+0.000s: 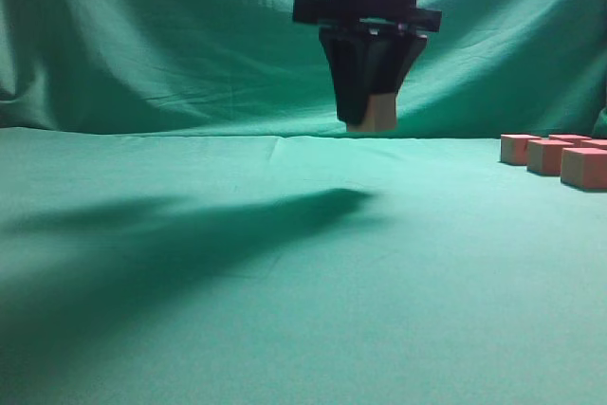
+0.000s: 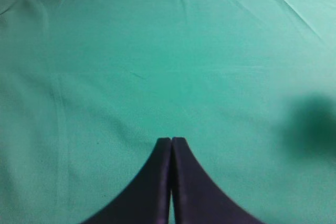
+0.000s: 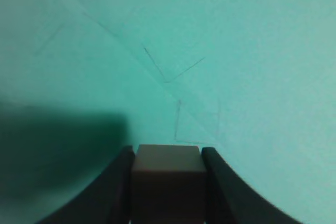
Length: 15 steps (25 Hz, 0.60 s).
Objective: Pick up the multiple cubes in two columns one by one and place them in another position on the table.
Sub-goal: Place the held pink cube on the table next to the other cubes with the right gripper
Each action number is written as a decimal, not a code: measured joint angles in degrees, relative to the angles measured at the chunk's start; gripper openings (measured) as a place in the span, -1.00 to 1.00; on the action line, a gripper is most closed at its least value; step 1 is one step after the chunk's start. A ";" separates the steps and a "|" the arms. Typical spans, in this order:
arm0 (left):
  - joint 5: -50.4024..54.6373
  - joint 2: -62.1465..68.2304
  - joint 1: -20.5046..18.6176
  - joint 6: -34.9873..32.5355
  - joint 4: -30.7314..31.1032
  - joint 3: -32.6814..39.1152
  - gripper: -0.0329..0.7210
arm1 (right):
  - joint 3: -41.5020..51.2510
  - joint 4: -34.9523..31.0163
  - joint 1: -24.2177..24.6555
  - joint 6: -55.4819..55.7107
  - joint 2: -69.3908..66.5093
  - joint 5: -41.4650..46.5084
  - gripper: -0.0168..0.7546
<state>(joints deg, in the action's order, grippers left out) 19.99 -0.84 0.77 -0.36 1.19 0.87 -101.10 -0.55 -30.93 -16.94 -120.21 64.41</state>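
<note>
Above the middle of the green surface (image 1: 190, 329), the right hand (image 1: 370, 120) is hanging in the air, its two black fingers (image 3: 113, 192) pressing against the sides of one tan cube (image 3: 168, 182), whose lower part is showing below the fingertips. Its shadow is falling on the cloth beneath. Far over at the right edge, five more cubes (image 1: 560, 156) are sitting close together on the surface. Elsewhere, the left hand (image 2: 171, 141) is hovering over bare cloth, its fingers meeting tip to tip with nothing between them
</note>
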 joint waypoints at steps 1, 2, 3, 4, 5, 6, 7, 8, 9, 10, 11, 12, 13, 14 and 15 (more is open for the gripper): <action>0.00 0.00 0.00 0.00 0.00 0.00 -0.91 | -0.12 0.86 0.00 0.39 -0.60 0.00 -0.23; 0.00 0.00 0.00 0.00 0.00 0.00 -0.91 | -0.21 1.34 0.00 0.50 -0.97 0.00 -0.23; 0.00 0.00 0.00 0.00 0.00 0.00 -0.91 | -0.24 1.61 0.00 0.64 -1.41 0.00 -0.23; 0.00 0.00 0.00 0.00 0.00 0.00 -0.91 | -0.24 1.68 0.00 0.76 -1.88 0.00 -0.23; 0.00 0.00 0.00 0.00 0.00 0.00 -0.91 | -0.24 1.68 0.00 0.88 -2.40 -0.12 -0.23; 0.00 0.00 0.00 0.00 0.00 0.00 -0.91 | -0.24 1.82 0.00 0.98 -2.77 -0.53 -0.23; 0.00 0.00 0.00 0.00 0.00 0.00 -0.91 | -0.34 1.82 0.00 0.98 -3.05 -1.17 -0.23; 0.00 0.00 0.00 0.00 0.00 0.00 -0.91 | -0.34 1.93 0.00 0.98 -3.54 -1.59 -0.23; 0.00 0.00 0.00 0.00 0.00 0.00 -0.91 | -0.34 2.07 0.00 1.01 -3.86 -2.06 -0.23; 0.00 0.00 0.00 0.00 0.00 0.00 -0.91 | -0.34 2.54 0.00 1.11 -4.12 -2.49 -0.23; 0.00 0.00 0.00 0.00 0.00 0.00 -0.91 | -0.34 2.72 0.00 1.11 -4.48 -2.88 -0.23; 0.00 0.00 0.00 0.00 0.00 0.00 -0.91 | -0.34 2.83 0.00 1.11 -4.76 -3.29 -0.23; 0.00 0.00 0.00 0.00 0.00 0.00 -0.91 | -0.34 2.95 0.00 1.11 -4.98 -3.56 -0.23; 0.00 0.00 0.00 0.00 0.00 0.00 -0.91 | -0.34 3.04 0.00 1.11 -5.22 -3.95 -0.23; 0.00 0.00 0.00 0.00 0.00 0.00 -0.91 | -0.34 3.16 0.00 1.11 -5.32 -4.21 -0.23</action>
<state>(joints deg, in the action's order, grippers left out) 19.99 -0.84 0.77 -0.36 1.19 0.87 -101.44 2.61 -30.93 -15.83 -125.53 60.20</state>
